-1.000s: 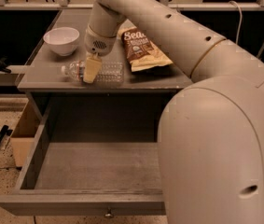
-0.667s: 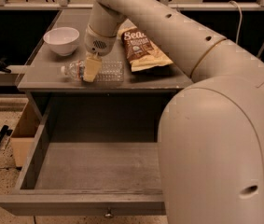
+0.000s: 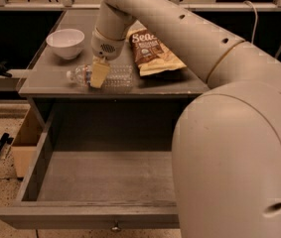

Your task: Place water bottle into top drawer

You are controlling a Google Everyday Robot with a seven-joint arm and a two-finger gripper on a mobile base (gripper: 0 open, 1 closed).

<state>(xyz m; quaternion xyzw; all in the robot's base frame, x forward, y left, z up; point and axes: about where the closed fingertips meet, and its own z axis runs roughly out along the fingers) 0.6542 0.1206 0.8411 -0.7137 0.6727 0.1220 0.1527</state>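
Observation:
The water bottle [image 3: 117, 77] lies on its side near the front edge of the grey table [image 3: 45, 81], with its white cap pointing left. My gripper [image 3: 98, 73] reaches down from above and sits right on the bottle's middle, covering part of it. The top drawer [image 3: 105, 175] is pulled wide open below the table and nothing lies in it. Its front panel and small knob [image 3: 115, 227] are at the bottom of the view.
A white bowl [image 3: 65, 42] stands at the table's back left. A brown and yellow snack bag [image 3: 152, 51] lies right of the bottle. A cardboard box [image 3: 25, 143] sits on the floor left of the drawer. My arm [image 3: 229, 148] fills the right foreground.

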